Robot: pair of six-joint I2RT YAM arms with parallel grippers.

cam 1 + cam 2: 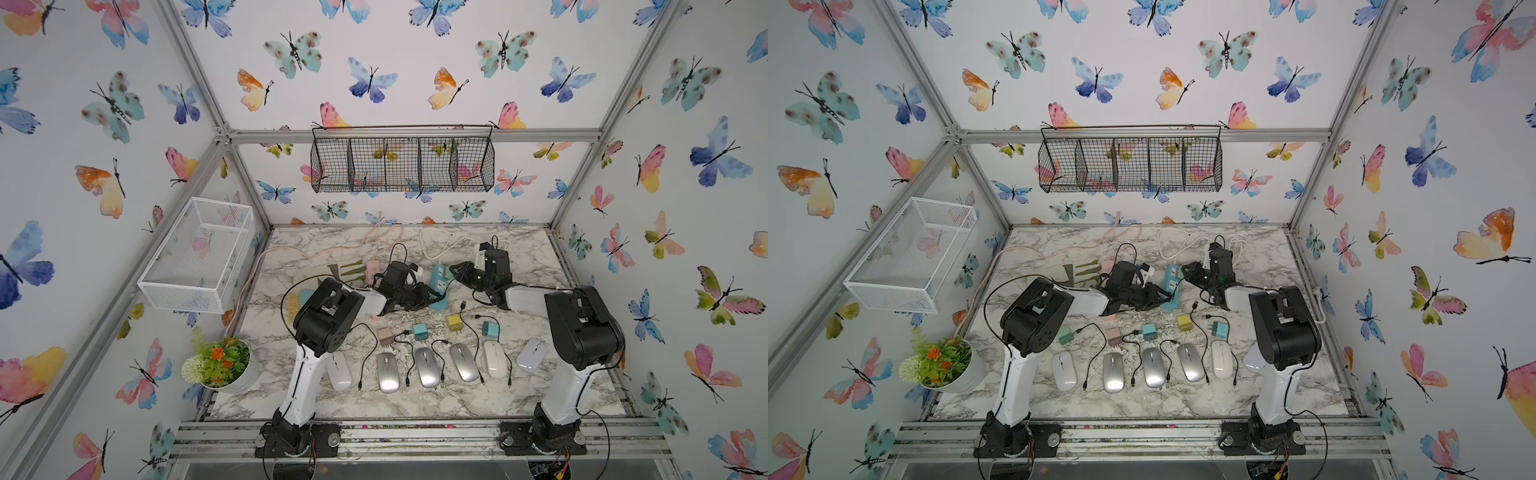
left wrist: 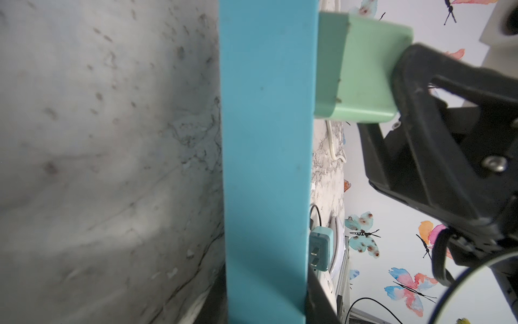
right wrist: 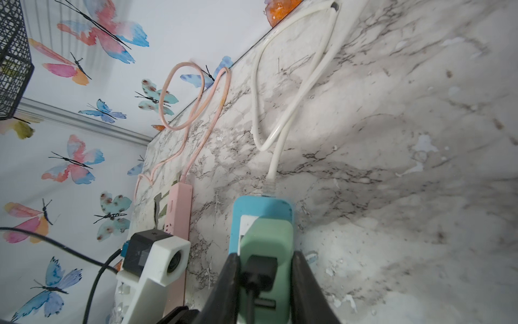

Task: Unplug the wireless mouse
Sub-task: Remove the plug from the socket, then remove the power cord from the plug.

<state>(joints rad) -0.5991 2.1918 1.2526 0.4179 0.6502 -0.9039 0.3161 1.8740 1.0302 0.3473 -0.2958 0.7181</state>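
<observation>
Blue strip (image 1: 437, 277) mid-desk (image 1: 540, 390). Left tool (image 1: 433, 298) at its near end, right tool (image 1: 455, 269) at its far end. Six mice (image 1: 427, 368) in a front row, loose chargers (image 1: 419, 331) behind them.

Lab test cell: aluminium frame (image 1: 540, 135), butterfly-papered walls (image 1: 395, 41).

The left arm (image 1: 324, 316) and right arm (image 1: 582, 328) are both folded at raised elbows, forearms stretched forward and turned inward toward each other. The left gripper (image 1: 430, 297) is held low, clamped across a blue power strip (image 2: 266, 140). The right gripper (image 3: 265, 259) is closed on a green charger (image 3: 266, 241) — a finger pressed to each side.
</observation>
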